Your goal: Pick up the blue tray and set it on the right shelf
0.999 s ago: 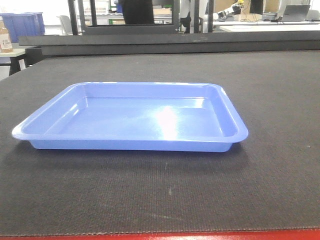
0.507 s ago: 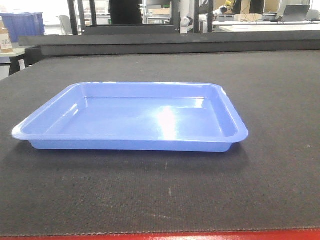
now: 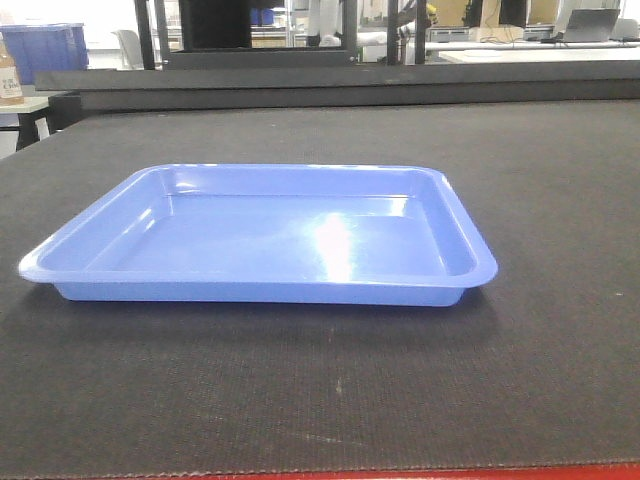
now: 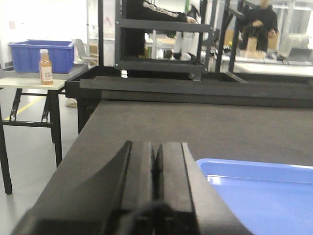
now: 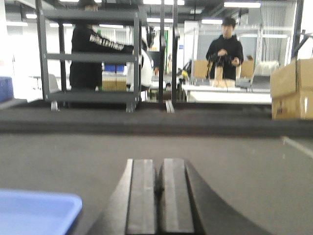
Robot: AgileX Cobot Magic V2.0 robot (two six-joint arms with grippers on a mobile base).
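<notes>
Blue tray [image 3: 260, 240], flat on dark mat [image 3: 540, 380]

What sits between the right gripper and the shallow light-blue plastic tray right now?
Nothing: in the right wrist view only bare dark mat separates the shut right gripper from the shallow light-blue plastic tray.

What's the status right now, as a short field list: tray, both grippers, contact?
blue tray: empty, lying flat on the dark mat
left gripper: shut, holding nothing, to the left of the tray
right gripper: shut, holding nothing, to the right of the tray
contact: none visible; tray not yet grasped
</notes>
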